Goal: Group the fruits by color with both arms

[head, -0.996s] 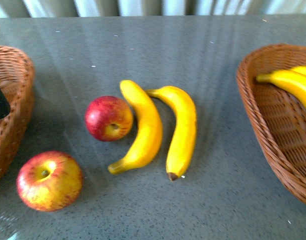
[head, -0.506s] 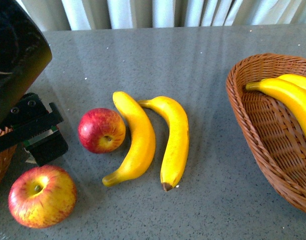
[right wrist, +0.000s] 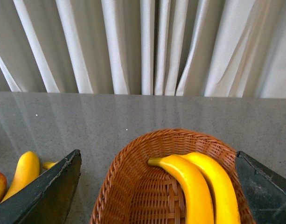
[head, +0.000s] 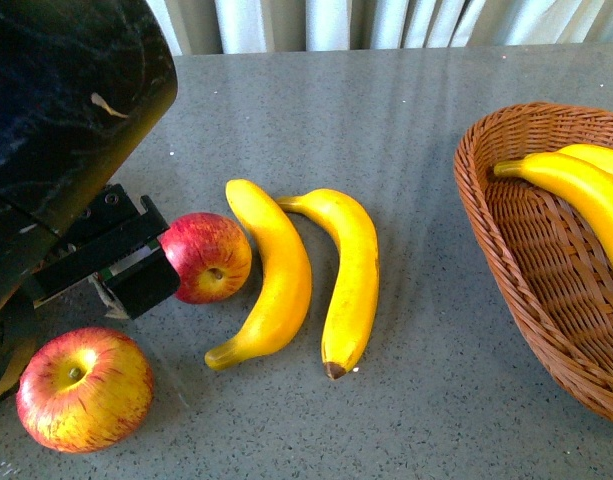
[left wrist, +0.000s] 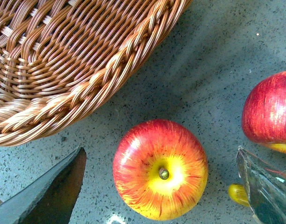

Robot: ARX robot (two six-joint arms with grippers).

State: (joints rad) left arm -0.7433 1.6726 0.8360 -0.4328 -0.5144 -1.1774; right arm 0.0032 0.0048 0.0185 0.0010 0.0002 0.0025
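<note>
A yellow-red apple [head: 84, 388] lies at the table's near left. In the left wrist view this apple [left wrist: 160, 169] sits between the fingers of my open left gripper [left wrist: 161, 191], untouched. A redder apple [head: 208, 257] lies further back, right beside the left gripper's black body [head: 121, 270]. Two bananas [head: 271, 270] [head: 348, 275] lie side by side at the centre. My right gripper [right wrist: 156, 196] hangs open and empty above the right basket [right wrist: 129, 186], which holds two bananas [right wrist: 194, 186] [right wrist: 219, 182].
The bulky left arm [head: 56, 120] fills the upper left of the front view. A wicker basket [left wrist: 63, 60] stands close to the yellow-red apple. The right basket [head: 506, 250] takes up the table's right side. White curtains [right wrist: 143, 46] hang behind the table.
The left arm has come in from the left and swung right over the table, its gripper now beside the redder apple. The fruits have not moved.
</note>
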